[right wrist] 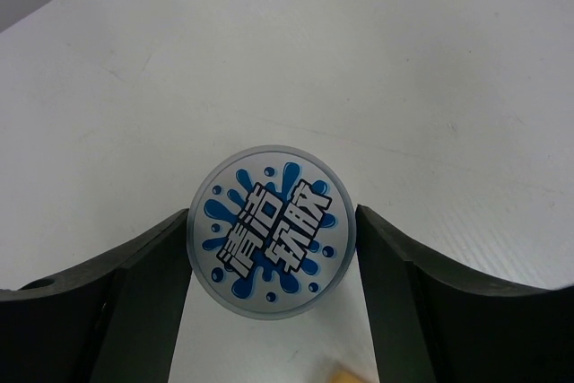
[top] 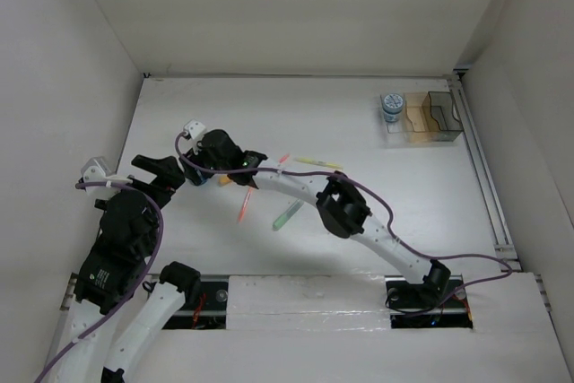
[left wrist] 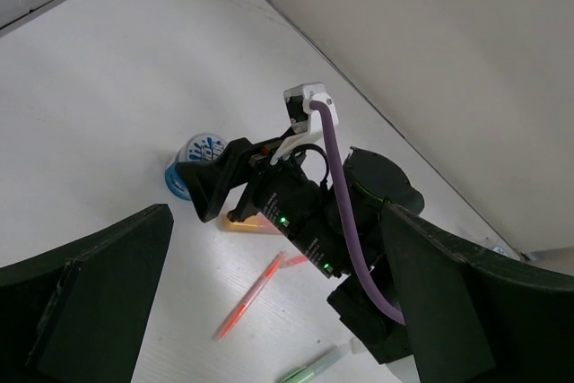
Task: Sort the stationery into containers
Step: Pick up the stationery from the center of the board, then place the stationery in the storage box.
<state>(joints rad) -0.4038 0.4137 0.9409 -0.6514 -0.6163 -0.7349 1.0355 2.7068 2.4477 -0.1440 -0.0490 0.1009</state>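
Note:
A round blue-and-white pot [right wrist: 272, 230] stands on the white table between the fingers of my right gripper [right wrist: 272, 271]. The jaws are closed on the pot: both fingers touch its sides. From above, the pot [top: 198, 179] is mostly hidden under that gripper [top: 203, 173]. My left gripper [top: 169, 177] is open and empty just left of it. A second pot [top: 392, 107] sits in the left compartment of the clear organiser [top: 432, 119]. An orange pen [top: 243, 207], a green pen [top: 287, 215] and a yellow pen [top: 319, 164] lie near mid-table.
A short orange marker [left wrist: 254, 225] lies under the right gripper's body, beside the pot [left wrist: 191, 163]. A small red pen [top: 284, 160] lies by the right forearm. White walls close in the table at the back and sides.

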